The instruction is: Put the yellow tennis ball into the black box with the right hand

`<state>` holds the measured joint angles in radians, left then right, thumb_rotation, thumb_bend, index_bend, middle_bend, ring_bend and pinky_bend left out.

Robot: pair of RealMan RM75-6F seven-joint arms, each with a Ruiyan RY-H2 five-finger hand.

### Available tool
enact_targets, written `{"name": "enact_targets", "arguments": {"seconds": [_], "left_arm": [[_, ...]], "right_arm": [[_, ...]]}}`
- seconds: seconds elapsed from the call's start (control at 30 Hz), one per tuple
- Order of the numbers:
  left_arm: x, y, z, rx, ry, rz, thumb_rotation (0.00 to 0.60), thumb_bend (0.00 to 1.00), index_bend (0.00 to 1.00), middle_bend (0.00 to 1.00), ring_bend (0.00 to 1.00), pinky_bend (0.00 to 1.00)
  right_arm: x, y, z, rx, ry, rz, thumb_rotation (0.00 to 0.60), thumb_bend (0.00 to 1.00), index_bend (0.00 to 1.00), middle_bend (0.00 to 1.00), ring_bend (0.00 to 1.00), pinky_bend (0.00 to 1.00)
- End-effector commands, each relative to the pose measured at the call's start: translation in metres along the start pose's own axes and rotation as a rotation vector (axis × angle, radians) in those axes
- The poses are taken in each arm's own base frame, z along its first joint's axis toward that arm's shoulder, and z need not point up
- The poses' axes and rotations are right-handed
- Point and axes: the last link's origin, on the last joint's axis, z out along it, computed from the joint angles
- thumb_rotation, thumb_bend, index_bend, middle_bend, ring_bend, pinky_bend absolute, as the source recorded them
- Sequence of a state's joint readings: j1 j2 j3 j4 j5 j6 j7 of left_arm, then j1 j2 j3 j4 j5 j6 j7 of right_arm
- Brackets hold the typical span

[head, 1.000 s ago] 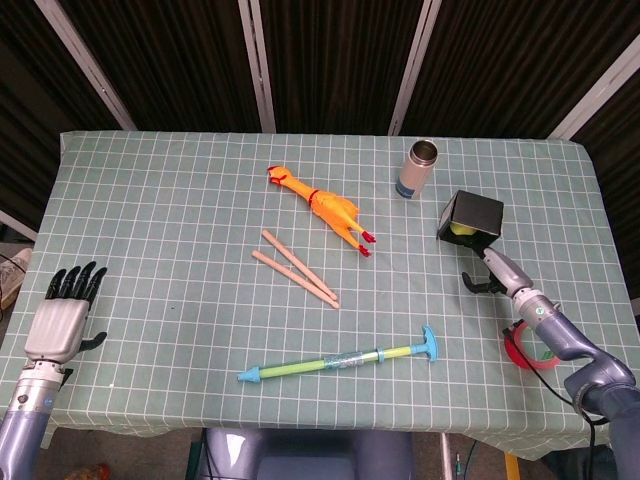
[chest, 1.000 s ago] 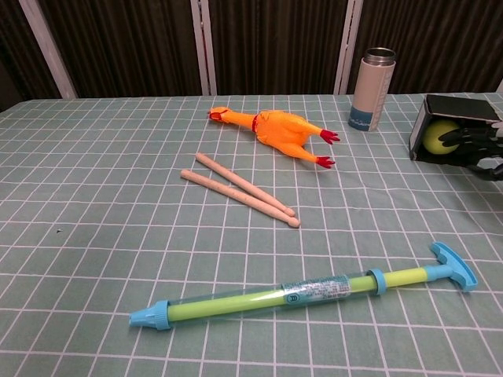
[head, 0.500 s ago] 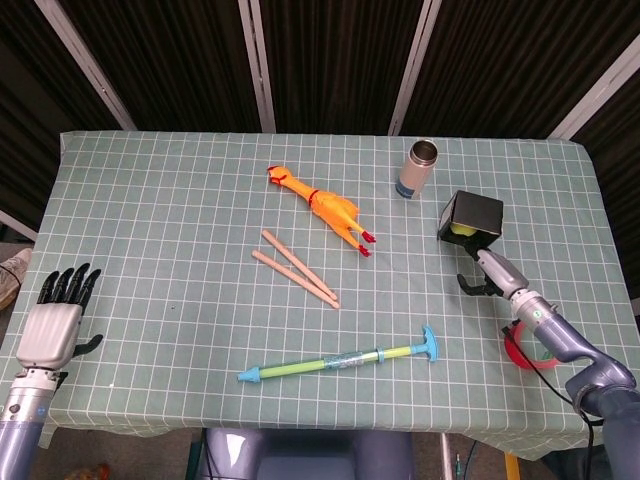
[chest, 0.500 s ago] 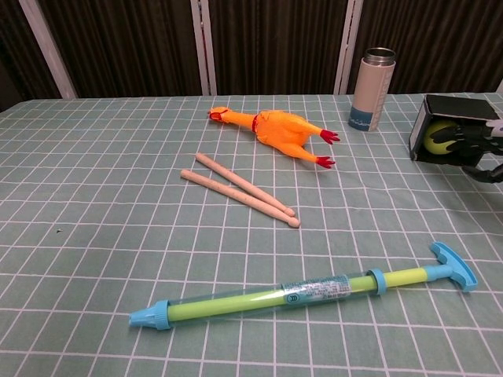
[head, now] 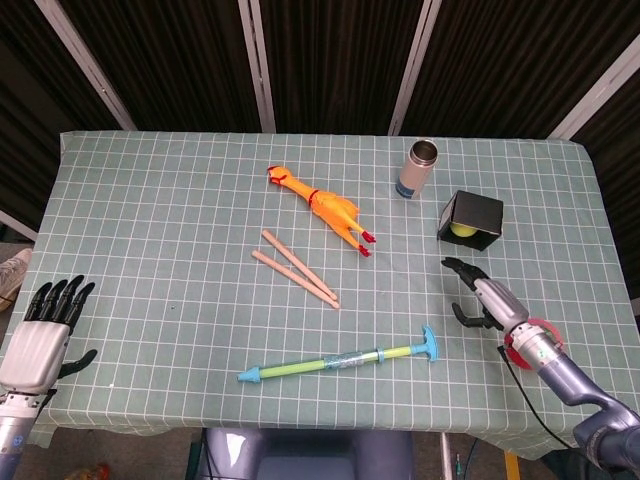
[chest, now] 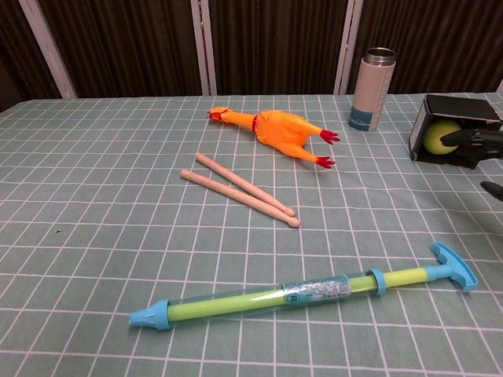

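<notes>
Nearest to the camera, in front of the black box (head: pixel 472 218), the right hand (head: pixel 484 300) hangs over the table with its fingers apart and nothing in them (the left hand (head: pixel 43 330), also spread and empty, is far away at the opposite near corner). The yellow tennis ball (chest: pixel 440 135) lies inside the black box, which rests on its side. The steel bottle (head: pixel 417 169) stands to the left of the box, a little further back.
</notes>
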<state>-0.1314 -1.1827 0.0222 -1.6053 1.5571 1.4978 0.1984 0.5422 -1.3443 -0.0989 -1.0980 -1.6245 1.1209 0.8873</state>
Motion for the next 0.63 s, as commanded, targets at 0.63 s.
{"name": "enact_targets", "arguments": {"seconds": [0.63], "left_arm": [[0.018, 0.0, -0.03, -0.07, 0.039, -0.037, 0.6, 0.13, 0.0, 0.0, 0.0, 0.0]], "right_arm": [[-0.017, -0.052, -0.171, -0.31, 0.452, -0.636, 0.6, 0.4, 0.0, 0.0, 0.0, 0.0]]}}
